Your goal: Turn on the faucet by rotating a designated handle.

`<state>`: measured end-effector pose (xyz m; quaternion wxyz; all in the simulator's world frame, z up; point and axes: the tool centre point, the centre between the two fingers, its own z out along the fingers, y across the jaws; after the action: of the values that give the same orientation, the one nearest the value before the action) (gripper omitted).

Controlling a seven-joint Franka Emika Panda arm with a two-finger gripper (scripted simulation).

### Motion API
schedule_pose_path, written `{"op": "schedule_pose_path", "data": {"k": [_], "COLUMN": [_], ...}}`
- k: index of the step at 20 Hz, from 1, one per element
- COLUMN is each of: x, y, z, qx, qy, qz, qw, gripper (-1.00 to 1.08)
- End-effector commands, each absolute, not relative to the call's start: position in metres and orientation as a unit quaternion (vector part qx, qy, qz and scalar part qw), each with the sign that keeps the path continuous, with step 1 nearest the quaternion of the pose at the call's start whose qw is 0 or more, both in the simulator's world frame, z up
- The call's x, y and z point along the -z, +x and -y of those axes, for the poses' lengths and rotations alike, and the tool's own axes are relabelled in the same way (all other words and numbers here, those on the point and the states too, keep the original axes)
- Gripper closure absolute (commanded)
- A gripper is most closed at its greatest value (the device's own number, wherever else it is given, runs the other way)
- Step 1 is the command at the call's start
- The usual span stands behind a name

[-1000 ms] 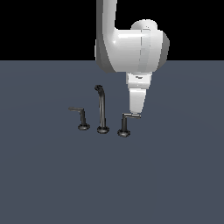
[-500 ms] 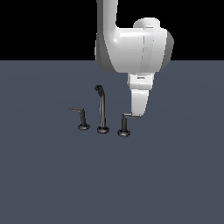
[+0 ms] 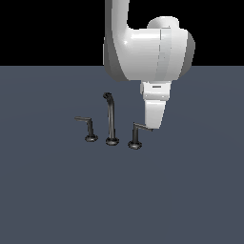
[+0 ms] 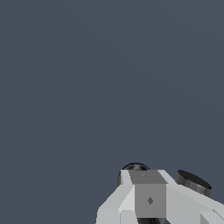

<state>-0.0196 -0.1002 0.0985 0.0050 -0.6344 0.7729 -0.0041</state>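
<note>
Exterior view: the faucet (image 3: 110, 121) is shown standing on the dark grey desk (image 3: 190, 190) as three separate pieces in a row. At the middle stands the tall curved spout (image 3: 111, 119); toward the exterior view's left stands the other lever (image 3: 87, 127); toward the exterior view's right stands the designated handle (image 3: 137, 135), whose horizontal bar points toward the exterior view's right. The end effector (image 3: 151, 126) is seen at the free end of that bar, its tip level with the bar and apparently touching it. Whether the fingers are spread or closed cannot be told from either view, and no grasp on the bar can be confirmed.

In the wrist view, only the pale underside of the end effector (image 4: 151, 199) is shown, with two dark round pieces behind it; these are too far hidden to be identified with certainty.

The step in hand is judged to be the rotation of the lever. It would be done well if contact were kept near the bar's free end, where leverage is greatest, and if the push were directed sideways along an arc centred on the round base. Height should be held level with the bar, since a slip over or under it is the likeliest fault.
</note>
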Motion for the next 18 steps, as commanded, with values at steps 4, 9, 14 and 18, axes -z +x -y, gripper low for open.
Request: {"op": "schedule_pose_path", "data": {"k": [4,9,14,18], "x": [-0.098,-0.098,-0.098,-0.098], "y": [-0.038,-0.055,-0.069,-0.069], "z": [0.093,0.087,0.082,0.075], "qx": [0.002,0.001,0.000,0.002], "qy": [-0.634,-0.634,-0.633,-0.630], "qz": [-0.773,-0.774,-0.774,-0.777], "qw": [0.002,0.001,0.000,0.001], "gripper": [1.08,1.08,1.08,1.08]}}
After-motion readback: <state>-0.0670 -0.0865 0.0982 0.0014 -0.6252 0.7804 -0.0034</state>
